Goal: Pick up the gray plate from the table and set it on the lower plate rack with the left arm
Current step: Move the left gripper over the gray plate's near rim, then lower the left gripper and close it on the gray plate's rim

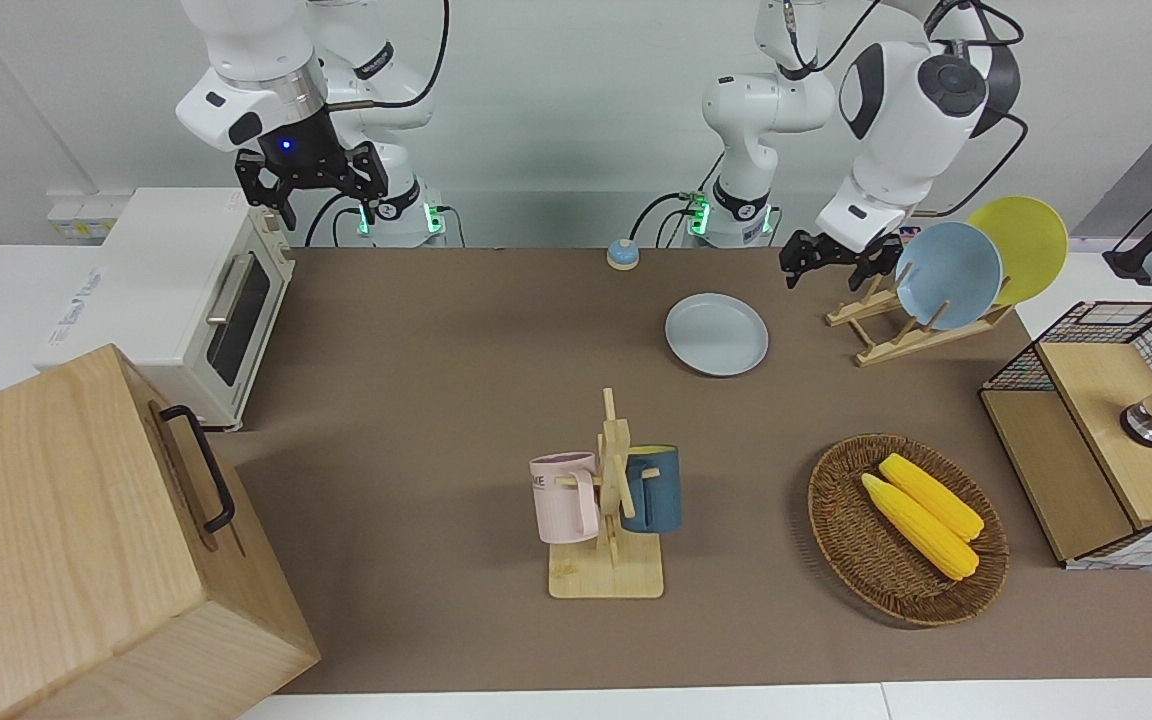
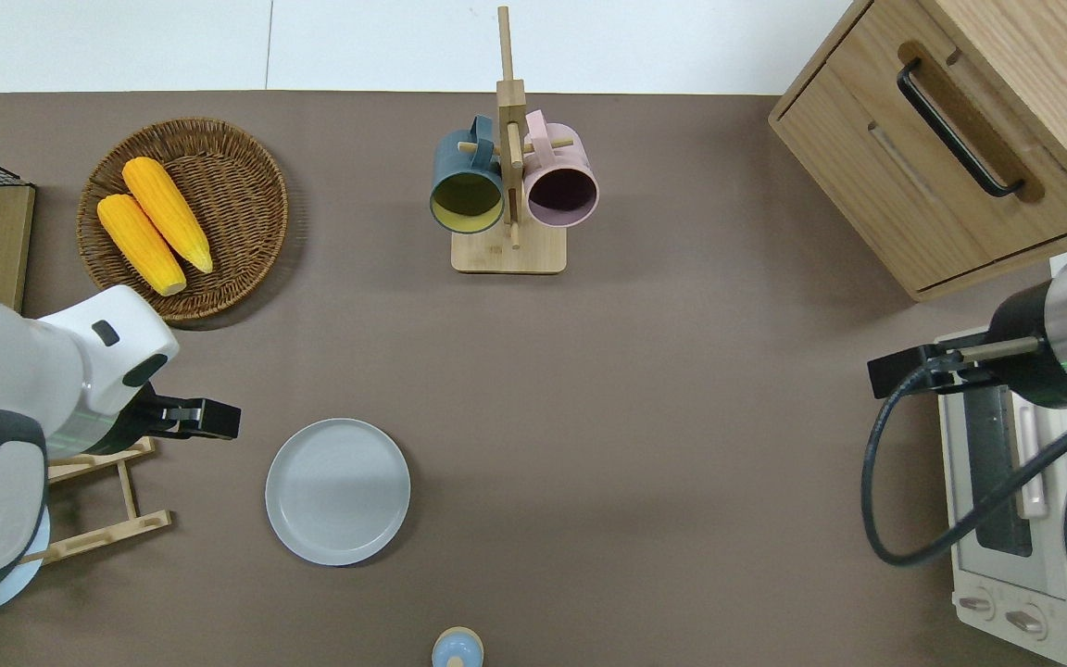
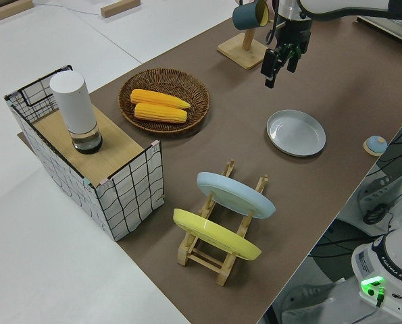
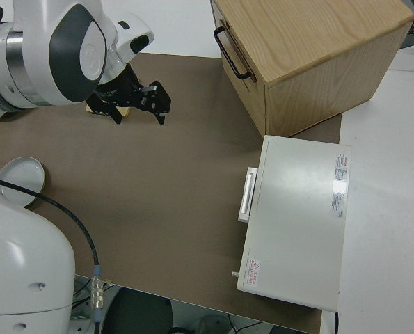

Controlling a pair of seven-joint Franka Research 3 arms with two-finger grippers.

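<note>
Surface (image 1: 456, 380): the long brown tabletop I work over; it carries everything listed below.
Right arm: parked; I see its fingers (image 1: 258, 190) spread apart and empty.
Left arm (image 1: 896, 110): the working arm, reaching from my station toward its own end of the surface.
Lower plate rack (image 3: 221, 236): low light-wood rack at the left arm's end; a sky-blue plate (image 3: 236, 194) and a yellow plate (image 3: 214, 234) already lean in it. The slots at the end pointing toward the gray plate look free.
Gray plate (image 2: 337, 491): lies flat on the surface, beside the rack toward the middle of the surface, untouched.
Left gripper (image 2: 209, 419): hovers between rack and gray plate, near the plate's rim but not over it; fingers apart, holding nothing.
Handling, my judgement: stiff, light, probably glazed and slippery, breakable if dropped. Lying flat, it offers only the raised rim, so I would pinch the rim edge nearest the gripper, one finger inside and one outside.
Risk, my judgement: the plate may skid on the surface or swing in a shallow pinch.
</note>
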